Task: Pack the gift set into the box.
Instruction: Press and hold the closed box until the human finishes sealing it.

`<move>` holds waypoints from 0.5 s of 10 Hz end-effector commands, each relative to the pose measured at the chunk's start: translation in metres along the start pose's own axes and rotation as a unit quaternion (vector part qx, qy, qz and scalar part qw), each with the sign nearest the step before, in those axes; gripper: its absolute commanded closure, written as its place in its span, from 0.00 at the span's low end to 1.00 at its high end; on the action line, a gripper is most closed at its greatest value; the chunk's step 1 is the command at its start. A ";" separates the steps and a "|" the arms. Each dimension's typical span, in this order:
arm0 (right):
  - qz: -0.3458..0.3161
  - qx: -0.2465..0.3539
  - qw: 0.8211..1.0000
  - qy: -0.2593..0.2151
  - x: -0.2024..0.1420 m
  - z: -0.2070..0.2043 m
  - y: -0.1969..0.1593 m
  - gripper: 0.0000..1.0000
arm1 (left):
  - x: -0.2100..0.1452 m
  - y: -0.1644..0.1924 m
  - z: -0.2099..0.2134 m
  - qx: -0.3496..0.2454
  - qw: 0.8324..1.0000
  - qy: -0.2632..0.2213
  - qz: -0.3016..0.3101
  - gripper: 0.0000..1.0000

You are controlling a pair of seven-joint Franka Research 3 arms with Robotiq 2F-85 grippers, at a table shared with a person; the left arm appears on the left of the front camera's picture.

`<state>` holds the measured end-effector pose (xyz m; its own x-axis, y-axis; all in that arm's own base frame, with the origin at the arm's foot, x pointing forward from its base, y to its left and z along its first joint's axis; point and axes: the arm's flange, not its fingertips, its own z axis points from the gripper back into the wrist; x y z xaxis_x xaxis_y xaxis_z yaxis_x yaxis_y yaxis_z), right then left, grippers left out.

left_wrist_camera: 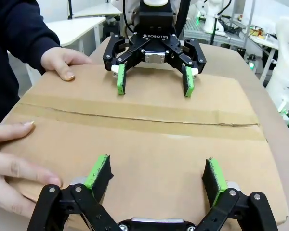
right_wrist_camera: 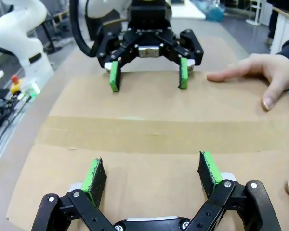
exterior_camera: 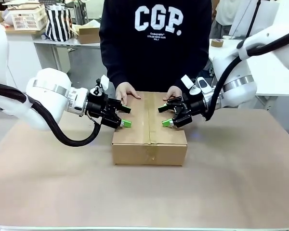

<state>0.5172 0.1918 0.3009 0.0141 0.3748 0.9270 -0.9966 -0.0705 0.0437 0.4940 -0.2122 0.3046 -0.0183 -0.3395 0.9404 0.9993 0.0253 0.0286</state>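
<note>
The box (exterior_camera: 149, 139) stands shut in the middle of the table, with brown tape along its top seam (left_wrist_camera: 135, 118). My left gripper (exterior_camera: 124, 116) hovers open over the box's left edge, fingers pointing inward. Facing it over the right edge is my right gripper (exterior_camera: 164, 116), also open. Each wrist view looks across the box top (right_wrist_camera: 149, 130) at the other gripper: the right gripper (left_wrist_camera: 154, 82) and the left gripper (right_wrist_camera: 147, 77). Nothing lies between either pair of fingers. The person's hands (exterior_camera: 127, 91) (exterior_camera: 174, 92) rest on the box's far edge. The gift set is out of view.
Brown paper covers the table (exterior_camera: 241, 173), with bare room around the box. Behind the person stand white tables with a striped bag (exterior_camera: 58, 21), a small carton (exterior_camera: 89, 33) and a tape roll (exterior_camera: 216, 42).
</note>
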 end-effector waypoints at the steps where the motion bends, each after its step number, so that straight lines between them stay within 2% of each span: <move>1: -0.012 -0.038 0.998 0.050 -0.014 0.000 0.000 0.00 | -0.005 0.001 -0.008 0.004 1.000 0.014 0.006 0.00; 5: -0.023 -0.064 0.997 0.046 -0.016 0.013 0.010 0.00 | -0.011 0.001 -0.018 -0.003 1.000 0.026 0.012 0.00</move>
<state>0.5154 0.1802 0.3069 0.0422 0.4145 0.9091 -0.9991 0.0170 0.0386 0.4948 -0.2168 0.3040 -0.0182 -0.3472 0.9376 0.9993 0.0247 0.0286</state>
